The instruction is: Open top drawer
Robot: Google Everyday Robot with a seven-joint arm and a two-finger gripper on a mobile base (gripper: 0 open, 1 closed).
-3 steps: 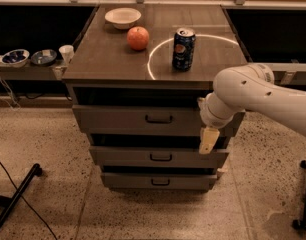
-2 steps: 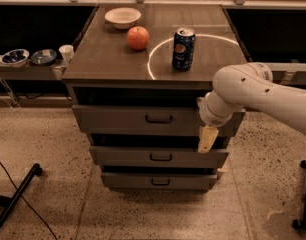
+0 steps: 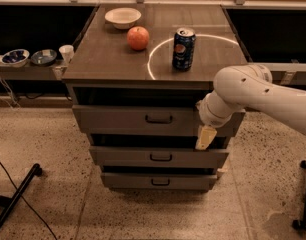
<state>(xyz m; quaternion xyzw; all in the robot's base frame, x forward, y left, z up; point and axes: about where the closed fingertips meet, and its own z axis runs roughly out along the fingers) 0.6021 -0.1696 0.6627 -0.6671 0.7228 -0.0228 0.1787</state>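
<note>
The top drawer is the widest of three grey drawers, with a flat front and a small dark centre handle. Its front stands out a little from the cabinet, with a dark gap above it. My gripper hangs in front of the drawer's right end, to the right of the handle and apart from it, pointing down. One pale finger shows below the white arm. The two narrower drawers sit below.
On the cabinet top stand a blue soda can, an orange-red apple and a white bowl. A low shelf at left holds small bowls and a cup. A black stand leg lies on the floor.
</note>
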